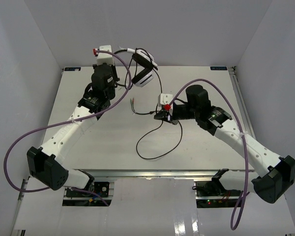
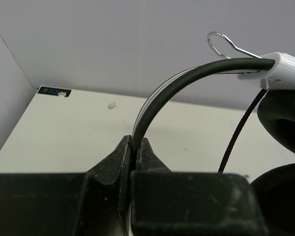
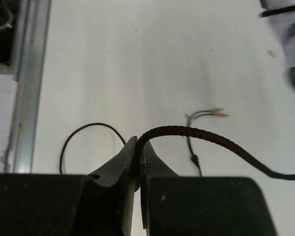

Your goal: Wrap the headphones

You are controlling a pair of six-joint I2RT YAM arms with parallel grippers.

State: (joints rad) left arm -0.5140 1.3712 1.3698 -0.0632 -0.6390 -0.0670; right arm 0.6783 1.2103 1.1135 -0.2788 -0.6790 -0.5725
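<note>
The headphones [image 1: 143, 73] hang above the back of the table, white ear cups with black pads. My left gripper [image 1: 119, 82] is shut on the black headband [image 2: 187, 78], which arcs up from my jaws [image 2: 135, 145] to the white slider [image 2: 285, 69]; a black ear pad [image 2: 285, 113] fills the right edge. My right gripper [image 1: 163, 116] is shut on the thin braided black cable [image 3: 211, 138] well above the table, and is also seen in the right wrist view [image 3: 139, 145]. The cable loops on the table [image 1: 160, 145]. Its green and red plugs [image 3: 216, 112] lie loose, also visible from above [image 1: 132, 102].
White walls enclose the table on three sides. A metal rail [image 3: 27, 83] runs along the table's front edge. Thick purple robot cables [image 1: 19, 142] arc over both arms. A small label [image 2: 54, 91] marks the back left corner.
</note>
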